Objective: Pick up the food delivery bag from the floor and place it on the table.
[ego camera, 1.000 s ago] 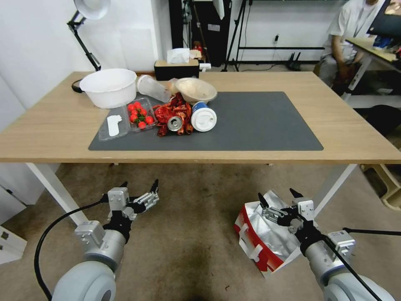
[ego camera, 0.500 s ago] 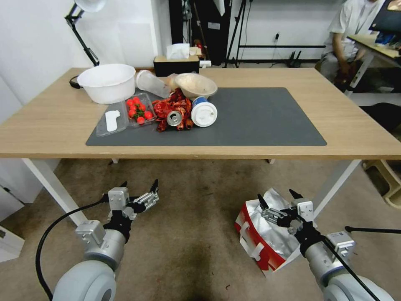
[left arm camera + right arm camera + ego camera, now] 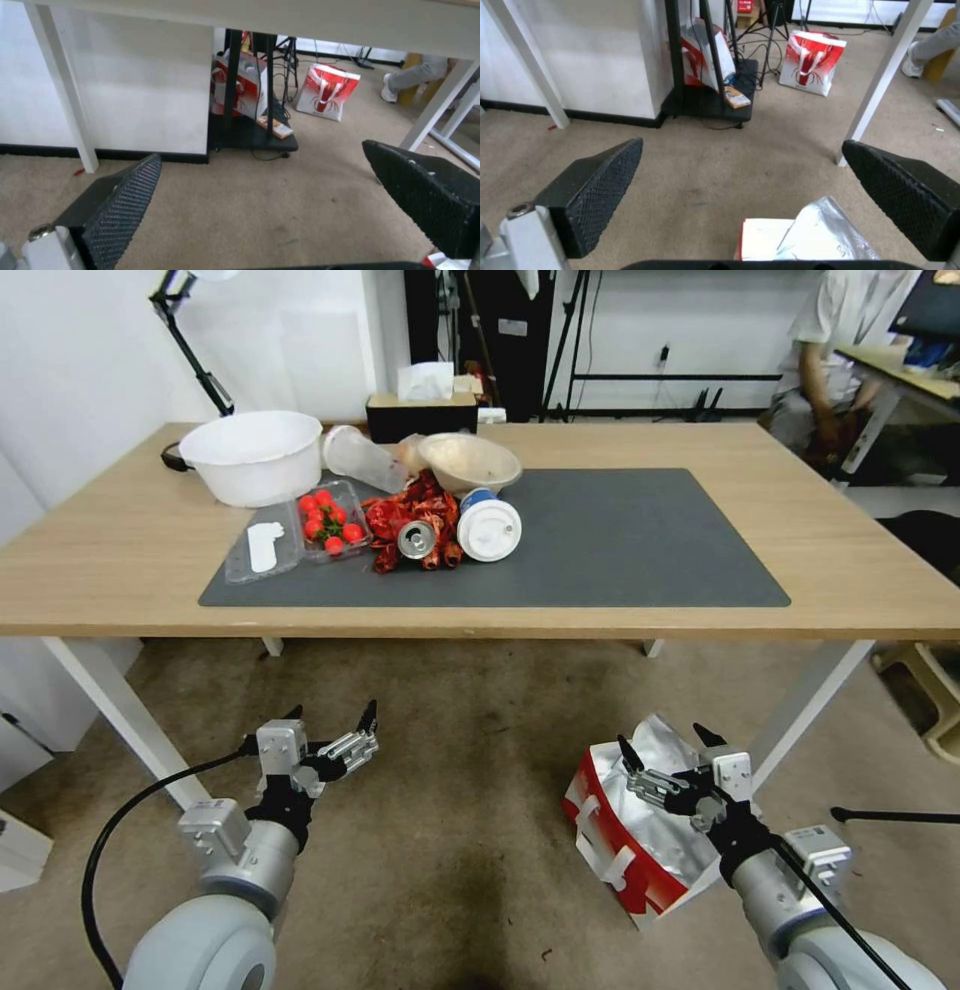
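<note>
Head view. The bag (image 3: 625, 825) stands on the floor (image 3: 450, 830) near the table's (image 3: 850, 570) right front leg, mouth open, foil lining showing, red and white outer wall facing left with its white straps hanging. Its far right corner is covered by the right arm. The right gripper (image 3: 665, 748) hangs over the open mouth with its fingers spread and nothing between them; whether the tips touch the foil cannot be told. The left gripper (image 3: 330, 725) sits over bare floor, well apart from the bag, fingers likewise spread and empty. On the table, a grey mat (image 3: 620, 540) carries a cluster at its left end: a beige bowl (image 3: 252, 455), a tomato tray (image 3: 325, 530), a pile of red crayfish (image 3: 405, 525), a can (image 3: 416, 538) and a lidded cup (image 3: 490, 530). The lamp (image 3: 185, 320) is cut off at the upper edge.

Left wrist view. Both pads (image 3: 120, 210) stand wide apart over the floor (image 3: 260, 210). The table underside runs across above. A second red and white bag (image 3: 327, 92) stands far off by a black stand; its print is too small to read.

Right wrist view. The pads (image 3: 605, 187) are wide apart. Between them, just below, lie the bag's (image 3: 800, 238) foil flap and white rim, cut off by the gripper body. A white table leg (image 3: 880, 86) rises just beyond.
</note>
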Controlling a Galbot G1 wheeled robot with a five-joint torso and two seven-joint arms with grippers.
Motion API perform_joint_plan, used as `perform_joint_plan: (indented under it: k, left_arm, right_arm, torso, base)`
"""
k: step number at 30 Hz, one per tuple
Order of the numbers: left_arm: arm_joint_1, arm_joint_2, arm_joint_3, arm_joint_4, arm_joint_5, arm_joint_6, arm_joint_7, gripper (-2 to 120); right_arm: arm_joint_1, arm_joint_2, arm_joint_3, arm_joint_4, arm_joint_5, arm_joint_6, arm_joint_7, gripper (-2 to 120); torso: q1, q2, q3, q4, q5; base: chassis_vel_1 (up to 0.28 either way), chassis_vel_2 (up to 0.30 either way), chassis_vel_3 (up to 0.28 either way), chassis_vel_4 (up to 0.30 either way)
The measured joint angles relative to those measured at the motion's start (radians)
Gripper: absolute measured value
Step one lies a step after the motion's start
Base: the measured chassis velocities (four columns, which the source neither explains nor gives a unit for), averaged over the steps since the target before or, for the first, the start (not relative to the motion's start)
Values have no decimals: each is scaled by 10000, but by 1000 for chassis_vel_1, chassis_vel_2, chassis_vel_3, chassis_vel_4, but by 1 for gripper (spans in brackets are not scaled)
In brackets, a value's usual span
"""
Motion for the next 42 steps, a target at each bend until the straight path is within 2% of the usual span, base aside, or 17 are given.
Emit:
perform_joint_plan:
  k: [42]
  left_arm:
    - [1, -35, 42, 99, 28, -21, 25, 100]
  right_arm:
    - [12, 28, -46, -169, -75, 42, -81, 100]
  torso:
    - [-598, -1660, -1062, 0, 0]
  base:
    - [0, 0, 0, 0]
